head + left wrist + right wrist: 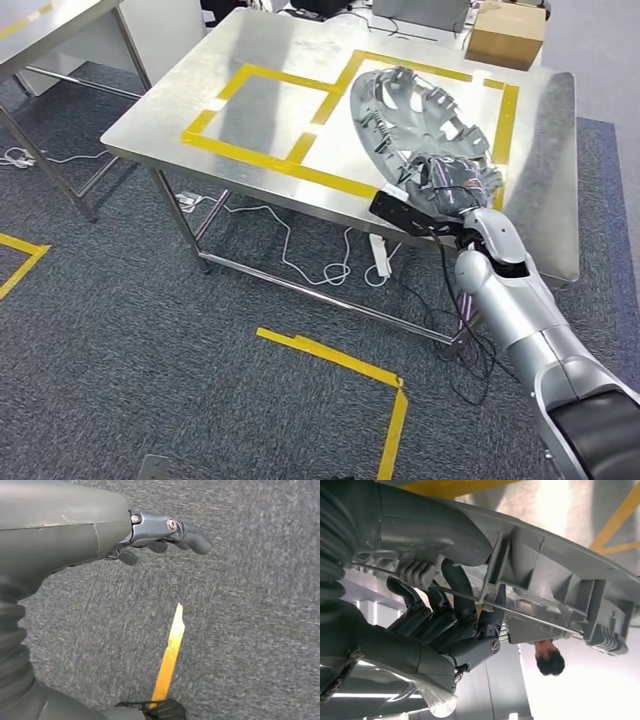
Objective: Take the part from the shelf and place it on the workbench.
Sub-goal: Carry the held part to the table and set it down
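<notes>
The right hand (pixel 445 190) has its fingers (pixel 448 620) curled around the near rim of the round grey plastic wheel-cover part (pixel 411 115), thumb on one side and the darker fingers hooked in behind the ribbed edge, so it's got a firm hold. The part is over the shiny metal table (pixel 249 120), tilted, with its far edge down on or just above the surface, sitting across the yellow tape rectangles (pixel 264 160) marked there; whether it's fully resting on the table is hard to say. The silver right arm (pixel 521 310) reaches in over the table's near edge. The left hand (pixel 166 532) hangs over the grey carpet floor (pixel 245 630) near a yellow tape strip (pixel 170 655), fingers stretched out and holding nothing. A cardboard box (pixel 506 35) sits at the table's far corner.
</notes>
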You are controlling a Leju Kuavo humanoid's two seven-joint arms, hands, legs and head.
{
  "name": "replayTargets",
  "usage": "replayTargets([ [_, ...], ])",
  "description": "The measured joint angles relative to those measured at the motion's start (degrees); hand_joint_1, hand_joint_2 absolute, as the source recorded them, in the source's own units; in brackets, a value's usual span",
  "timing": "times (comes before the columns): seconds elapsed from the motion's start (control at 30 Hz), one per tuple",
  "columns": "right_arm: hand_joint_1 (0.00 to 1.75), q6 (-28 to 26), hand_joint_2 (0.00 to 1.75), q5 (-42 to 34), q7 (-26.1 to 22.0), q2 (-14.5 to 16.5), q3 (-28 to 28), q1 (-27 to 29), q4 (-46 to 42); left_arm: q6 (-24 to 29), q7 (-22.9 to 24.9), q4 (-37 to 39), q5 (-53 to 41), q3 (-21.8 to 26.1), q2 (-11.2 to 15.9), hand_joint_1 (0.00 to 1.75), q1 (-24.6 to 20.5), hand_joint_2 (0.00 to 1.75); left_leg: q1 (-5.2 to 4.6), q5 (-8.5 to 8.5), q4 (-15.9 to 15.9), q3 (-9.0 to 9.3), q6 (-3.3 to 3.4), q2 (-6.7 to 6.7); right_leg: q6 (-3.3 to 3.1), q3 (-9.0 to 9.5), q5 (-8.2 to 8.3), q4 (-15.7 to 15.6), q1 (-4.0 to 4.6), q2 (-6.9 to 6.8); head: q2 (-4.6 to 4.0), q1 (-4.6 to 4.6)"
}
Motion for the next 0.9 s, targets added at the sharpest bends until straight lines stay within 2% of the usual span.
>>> replayTargets([
  [0.03,1.75,0.0,1.75,0.0,0.0,0.0,0.0,0.0,0.0,0.0,0.0,0.0,0.0,0.0,0.0,0.0,0.0,1.75,-0.06,-0.36,0.2,0.23,-0.26,-0.03,-0.06,1.58,1.48,-3.3,0.07,-0.04,0.01,-0.04],
  [0.07,1.75,0.0,1.75,0.0,0.0,0.0,0.0,0.0,0.0,0.0,0.0,0.0,0.0,0.0,0.0,0.0,-0.1,1.75,-0.14,-0.6,0.4,0.26,-0.48,-0.03,-0.28,2.72,1.85,-5.5,0.16,-0.07,0.01,-0.08],
  [0.17,1.75,0.0,1.75,0.1,-0.1,0.0,0.0,0.1,0.0,0.0,0.0,0.0,0.0,0.0,0.0,0.0,-0.1,1.75,-0.24,-0.97,0.6,0.09,-1.11,0.03,-1.33,3.83,0.81,-6.9,0.32,0.0,0.02,-0.19],
  [0.23,1.75,0.0,1.75,0.0,0.0,0.0,0.0,0.1,0.0,0.0,0.0,0.0,0.0,0.0,0.1,0.0,-0.1,1.75,-0.16,-1.94,2.2,-0.37,-1.87,0.16,-2.01,4.44,0.53,-7.1,0.1,-0.06,0.01,-0.3],
  [0.27,1.75,0.0,1.75,0.0,0.0,0.0,0.0,0.0,-0.1,0.0,0.0,0.0,0.0,0.0,0.1,0.0,-0.1,1.75,-0.05,-3.07,4.6,-1.47,-2.28,0.23,-2.35,4.82,0.36,-7.2,-0.03,-0.12,0.01,-0.36],
  [0.33,1.75,0.0,1.75,0.0,0.0,0.0,0.0,0.1,-0.1,0.0,0.0,0.0,0.0,0.0,0.1,0.0,-0.1,1.75,0.2,-5.93,12.2,-5.51,-2.83,0.33,-2.79,5.26,-0.04,-7.2,-0.04,-0.16,0.02,-0.48],
  [0.37,1.75,0.0,1.75,0.0,0.0,0.0,0.0,0.1,-0.1,0.0,0.0,0.0,0.0,0.0,0.1,0.0,0.0,1.75,0.3,-6.84,15.7,-7.62,-2.97,0.34,-2.86,5.47,-0.24,-7.2,-0.04,-0.1,0.02,-0.48],
  [0.4,1.75,0.0,1.75,0.0,0.0,0.0,0.0,0.2,-0.1,0.0,0.0,0.0,0.0,0.0,0.1,0.0,0.0,1.75,0.34,-6.69,17.5,-8.99,-3.0,0.34,-2.87,5.75,-0.47,-7.2,-0.03,-0.02,0.02,-0.48],
  [0.43,1.75,0.0,1.75,0.0,0.0,0.0,0.0,0.2,-0.1,0.0,0.0,0.0,0.0,0.0,0.1,0.0,0.0,1.75,0.35,-5.26,17.0,-9.31,-2.91,0.34,-2.83,6.12,-0.74,-7.2,-0.03,0.06,0.02,-0.48],
  [0.47,1.75,0.0,1.75,0.0,0.0,0.0,0.0,0.2,-0.1,0.0,0.0,0.0,0.0,0.0,0.1,0.0,0.0,1.75,0.32,-2.78,14.3,-8.54,-2.7,0.34,-2.76,6.58,-1.06,-7.2,-0.03,0.14,0.01,-0.47],
  [0.5,1.75,0.0,1.75,0.0,0.0,0.0,0.0,0.2,-0.1,0.0,0.0,0.0,0.0,0.0,0.1,0.0,0.0,1.75,0.22,0.01,10.2,-7.11,-2.35,0.34,-2.63,7.07,-1.43,-7.2,-0.03,0.18,0.01,-0.47],
  [0.53,1.75,0.0,1.75,0.0,0.0,0.0,0.1,0.2,-0.1,0.0,0.0,0.0,0.0,0.0,0.2,0.0,0.0,1.75,0.02,2.05,6.5,-5.66,-1.93,0.36,-2.42,7.38,-1.75,-7.3,0.02,0.21,0.01,-0.47],
  [0.57,1.75,0.0,1.75,0.0,0.0,0.0,0.1,0.3,-0.1,0.0,0.0,0.0,0.0,0.0,0.2,0.0,0.0,1.75,-0.17,3.17,3.6,-4.5,-1.52,0.37,-2.16,7.55,-1.99,-7.3,0.05,0.24,0.01,-0.47],
  [0.6,1.75,0.0,1.75,0.0,0.0,0.0,0.1,0.3,0.0,0.0,0.0,0.0,0.0,0.0,0.2,0.0,0.0,1.75,-0.37,3.21,2.1,-3.88,-1.16,0.38,-1.86,7.54,-2.15,-7.3,0.08,0.25,0.01,-0.47],
  [0.7,1.75,0.7,1.75,0.1,0.1,-0.1,0.0,0.3,0.1,0.0,0.0,0.0,-0.1,0.0,0.3,0.0,0.0,1.75,-0.36,2.04,0.8,-3.22,-0.55,0.38,-0.95,7.34,-2.59,-7.5,0.11,0.15,0.0,-0.41],
  [0.77,1.75,1.1,1.75,0.0,-0.5,-0.3,0.0,0.3,1.3,0.0,0.1,0.0,-0.4,-0.1,0.2,0.0,-0.1,1.75,-0.06,1.98,-0.2,-2.35,-0.23,0.36,-0.69,6.27,-4.03,-5.3,0.15,0.15,0.01,-0.31],
  [0.8,1.75,0.9,1.75,0.0,-1.1,-0.4,0.0,0.4,2.3,0.0,0.2,0.0,-0.6,-0.2,0.2,0.0,-0.2,1.75,0.02,1.93,-0.6,-1.94,-0.02,0.31,-0.69,4.76,-5.26,-2.4,0.13,0.19,0.01,-0.22],
  [0.87,1.75,0.1,1.75,0.0,-2.1,-0.6,0.1,1.0,4.6,-0.1,0.4,0.0,-0.7,-0.4,0.0,0.0,-0.2,1.75,-0.01,1.64,-0.6,-1.57,0.32,0.1,-0.59,0.21,-7.56,5.2,0.14,0.27,0.01,-0.15],
  [0.9,1.75,-0.2,1.75,0.0,-2.3,-0.7,0.1,1.3,5.4,-0.2,0.6,0.0,-0.7,-0.5,0.0,0.0,-0.2,1.75,-0.03,1.4,-0.5,-1.41,0.4,0.0,-0.46,-1.77,-7.73,7.8,0.13,0.28,0.0,-0.14],
])
